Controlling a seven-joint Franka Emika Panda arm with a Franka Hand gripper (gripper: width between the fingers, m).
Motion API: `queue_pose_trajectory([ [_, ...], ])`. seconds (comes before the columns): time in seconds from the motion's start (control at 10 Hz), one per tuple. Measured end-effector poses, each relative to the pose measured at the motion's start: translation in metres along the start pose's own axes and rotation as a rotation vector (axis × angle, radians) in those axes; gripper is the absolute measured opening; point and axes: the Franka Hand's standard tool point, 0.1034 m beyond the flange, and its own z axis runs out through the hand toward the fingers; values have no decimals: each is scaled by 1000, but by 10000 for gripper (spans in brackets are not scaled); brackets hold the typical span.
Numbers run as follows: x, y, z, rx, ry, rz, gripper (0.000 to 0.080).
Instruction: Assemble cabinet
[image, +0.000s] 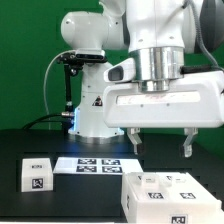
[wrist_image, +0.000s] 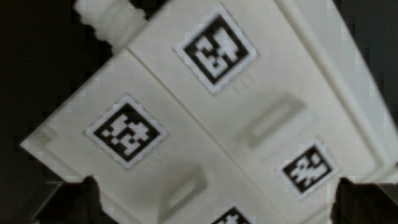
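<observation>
A: The gripper is seen hanging over the table, jaws spread wide, nothing pinched.

B: The cabinet is found right beneath it, at the exterior view's lower right, tags up. A smaller white part is seen at that view's left, beside the marker board.

A: A straight descent is called for, with the fingers set astride one panel edge and squared before being closed.

B: Otherwise a skewed grip is risked.

Glossy white arm, rounded at the joints. A ribbed silver collar tops the boxy white hand with its short silver-grey fingers. The base, at ten o'clock from the hand, bears a small dark sticker.
</observation>
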Motion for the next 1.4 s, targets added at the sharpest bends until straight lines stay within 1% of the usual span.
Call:
queue_pose_trajectory([
  [0.1, -9, 2, -1, -2, -3, -80, 649],
  [0.2, -4, 4, 0, -4, -1, -130, 649],
  [0.5, -3, 6, 1, -6, 8, -326, 649],
  [0.6, -5, 11, 3, -10, 55, -385, 649],
  [0.7, -10, 14, 3, -11, 94, -438, 649],
  [0.8, -13, 16, 1, -10, 124, -459, 649],
  [1.0, -13, 16, 2, -11, 110, -447, 649],
  [1.1, -15, 16, 3, -12, 123, -451, 649],
  [1.2, -26, 15, 8, -15, 132, -467, 649],
  [1.3, -35, 21, 14, -23, 124, -474, 649],
  [1.4, -38, 24, 18, -30, 129, -477, 649],
])
